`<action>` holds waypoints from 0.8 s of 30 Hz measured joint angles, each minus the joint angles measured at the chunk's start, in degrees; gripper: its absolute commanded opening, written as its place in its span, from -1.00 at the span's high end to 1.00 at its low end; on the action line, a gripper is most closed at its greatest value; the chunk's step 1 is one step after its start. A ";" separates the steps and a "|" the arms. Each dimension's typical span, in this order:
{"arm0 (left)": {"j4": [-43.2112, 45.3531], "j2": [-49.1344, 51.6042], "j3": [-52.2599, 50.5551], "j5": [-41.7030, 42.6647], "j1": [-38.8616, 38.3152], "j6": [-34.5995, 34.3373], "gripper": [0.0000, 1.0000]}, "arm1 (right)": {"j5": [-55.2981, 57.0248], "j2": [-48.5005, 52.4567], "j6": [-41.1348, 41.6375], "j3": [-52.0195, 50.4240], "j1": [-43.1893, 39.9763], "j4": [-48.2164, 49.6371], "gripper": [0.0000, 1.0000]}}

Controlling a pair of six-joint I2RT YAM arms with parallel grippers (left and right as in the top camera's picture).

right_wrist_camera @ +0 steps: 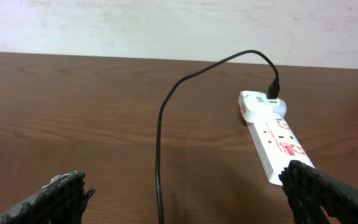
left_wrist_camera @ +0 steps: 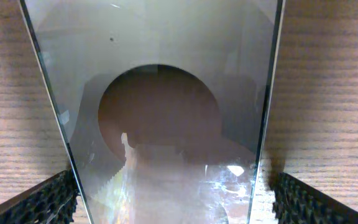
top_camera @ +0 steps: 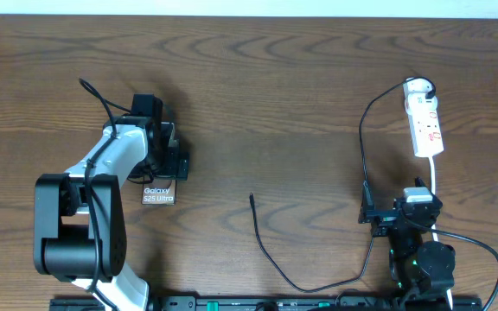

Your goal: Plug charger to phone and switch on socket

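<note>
The phone (top_camera: 158, 195) lies flat at the left, its white "Galaxy S25 Ultra" label end showing below my left gripper (top_camera: 164, 151). In the left wrist view its glossy face (left_wrist_camera: 166, 93) fills the frame, and my left gripper (left_wrist_camera: 176, 208) is open with one finger on each side of it, not closed on it. The white socket (top_camera: 425, 121) lies at the far right. The black charger cable (top_camera: 266, 242) runs from a white adapter (right_wrist_camera: 260, 102) on it, loops near the front edge and ends in a free plug tip (top_camera: 252, 199). My right gripper (top_camera: 393, 209) is open and empty, short of the socket (right_wrist_camera: 275, 140).
The socket's white cord (top_camera: 435, 186) runs back along the right arm. The charger cable (right_wrist_camera: 160, 124) crosses the wood between my right fingers. Bare brown tabletop (top_camera: 275, 104) lies between the phone and the socket. A pale wall edge borders the table's far side.
</note>
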 measured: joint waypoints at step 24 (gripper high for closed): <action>0.59 0.00 0.00 0.00 0.00 0.04 -0.94 | 0.00 0.00 0.00 0.00 0.00 0.00 -0.98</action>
